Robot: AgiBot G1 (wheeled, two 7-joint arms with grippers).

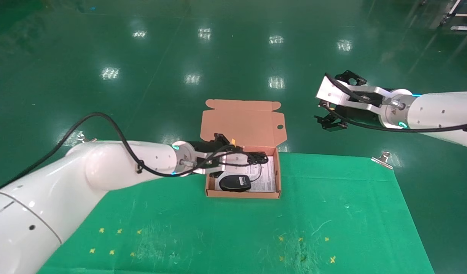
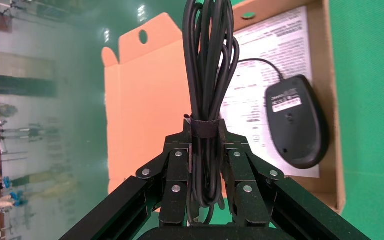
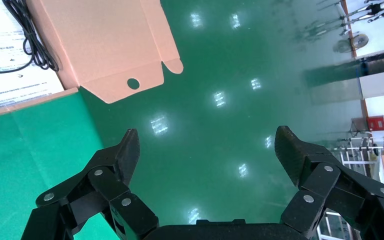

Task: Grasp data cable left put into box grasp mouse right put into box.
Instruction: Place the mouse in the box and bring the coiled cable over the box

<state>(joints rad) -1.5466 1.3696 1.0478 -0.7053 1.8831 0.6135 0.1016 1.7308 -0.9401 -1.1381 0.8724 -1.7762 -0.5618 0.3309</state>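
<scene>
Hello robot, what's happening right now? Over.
Left gripper shut on coiled black data cable over brown cardboard box. Black oval mouse inside. Right gripper open, empty.

The cable [image 2: 207, 75] is black. The mouse [image 2: 295, 121] is black, with a white label. The box [image 1: 241, 125] is brown cardboard, its sheet [image 1: 265, 179] white with black print. The green cloth [image 1: 332, 213] bears yellow crosses.

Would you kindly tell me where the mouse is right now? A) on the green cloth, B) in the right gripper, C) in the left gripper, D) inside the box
D: the mouse lies on the printed sheet inside the box, with no gripper touching it.
</scene>
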